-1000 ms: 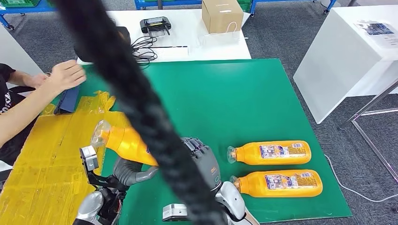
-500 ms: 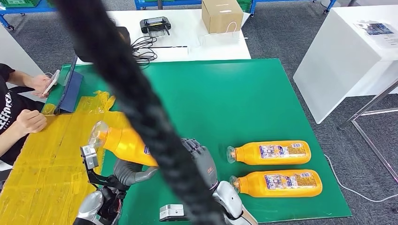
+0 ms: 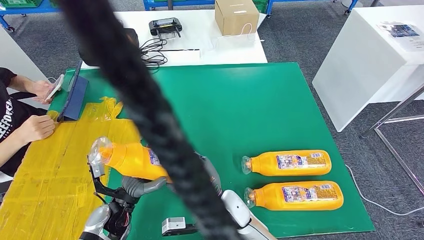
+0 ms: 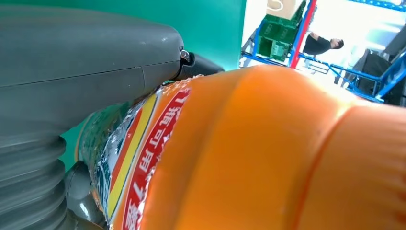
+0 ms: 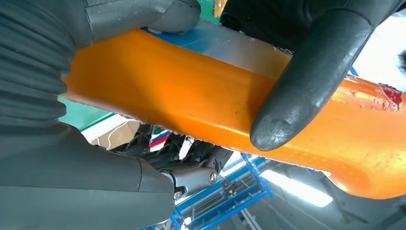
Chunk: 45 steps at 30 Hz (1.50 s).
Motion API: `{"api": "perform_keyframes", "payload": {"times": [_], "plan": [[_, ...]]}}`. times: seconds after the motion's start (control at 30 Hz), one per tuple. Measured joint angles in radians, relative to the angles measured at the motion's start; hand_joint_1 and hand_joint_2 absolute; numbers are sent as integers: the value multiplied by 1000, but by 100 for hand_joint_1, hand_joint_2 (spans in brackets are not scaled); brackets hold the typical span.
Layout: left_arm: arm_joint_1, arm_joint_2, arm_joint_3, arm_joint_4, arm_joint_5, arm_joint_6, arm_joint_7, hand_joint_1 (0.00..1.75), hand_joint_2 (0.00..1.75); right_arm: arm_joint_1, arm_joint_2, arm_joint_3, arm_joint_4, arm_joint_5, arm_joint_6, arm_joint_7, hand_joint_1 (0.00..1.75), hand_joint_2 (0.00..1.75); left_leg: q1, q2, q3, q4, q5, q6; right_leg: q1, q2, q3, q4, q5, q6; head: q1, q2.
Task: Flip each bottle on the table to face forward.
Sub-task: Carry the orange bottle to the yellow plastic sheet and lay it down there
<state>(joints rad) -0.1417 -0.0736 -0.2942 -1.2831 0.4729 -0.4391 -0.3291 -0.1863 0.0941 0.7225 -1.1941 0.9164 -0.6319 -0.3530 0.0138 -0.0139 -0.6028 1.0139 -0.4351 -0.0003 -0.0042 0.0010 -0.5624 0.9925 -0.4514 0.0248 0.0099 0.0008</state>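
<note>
Both hands grasp one bottle (image 3: 131, 159) above the green mat (image 3: 240, 110).
Left hand (image 3: 140, 185) and right hand (image 5: 143, 57) clasp it, left of two bottles (image 3: 290, 162) lying on the mat.

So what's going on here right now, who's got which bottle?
The robot has one orange bottle lifted off the green mat, gripped by both the left hand and the right hand. Two more orange bottles lie flat on the mat to its right, a farther one and a nearer one, labels up and caps pointing left. A person sits at the table's left edge, busy with a phone. A black cable crosses the head view.
</note>
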Motion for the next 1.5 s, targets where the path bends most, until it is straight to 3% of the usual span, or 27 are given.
{"api": "perform_keyframes", "payload": {"times": [0.27,0.4,0.43,0.53,0.57,1.17,1.37,1.5], "plan": [[-2,0,1,12,17,8,3,175,175,-10,4,15,29,-25,5,-9,175,175,0,1,0,0,0,0,0,0,0,0,0,0,0,0],[-3,0,1,15,23,18,3,175,175,-12,8,15,36,-25,-3,-11,152,175,0,1,0,0,0,0,0,1,0,0,0,0,0,0],[-3,0,1,15,23,21,3,175,175,-12,8,15,36,-25,-8,-11,138,175,0,1,0,0,0,0,0,1,0,0,0,0,0,0],[-5,0,2,15,24,28,3,175,175,-12,10,14,38,-25,-22,-11,25,175,0,2,0,0,0,0,0,1,0,0,0,0,0,0],[-7,0,3,15,24,32,3,175,175,-11,10,14,38,-25,-28,-12,0,175,0,2,0,0,0,0,0,1,0,0,0,0,0,0],[-63,0,63,15,23,123,-6,175,175,83,13,-29,-51,-41,-64,-92,0,175,0,2,0,0,0,0,0,1,0,0,0,0,0,0],[-69,2,106,14,-29,231,-26,175,175,130,26,-113,-151,-71,-64,-156,0,175,0,2,0,0,0,0,0,1,0,0,0,0,0,0],[-74,16,143,13,-170,373,-70,175,175,164,32,-172,-232,-80,-64,-193,0,175,0,2,0,0,0,0,0,1,0,0,0,0,0,0]]}}
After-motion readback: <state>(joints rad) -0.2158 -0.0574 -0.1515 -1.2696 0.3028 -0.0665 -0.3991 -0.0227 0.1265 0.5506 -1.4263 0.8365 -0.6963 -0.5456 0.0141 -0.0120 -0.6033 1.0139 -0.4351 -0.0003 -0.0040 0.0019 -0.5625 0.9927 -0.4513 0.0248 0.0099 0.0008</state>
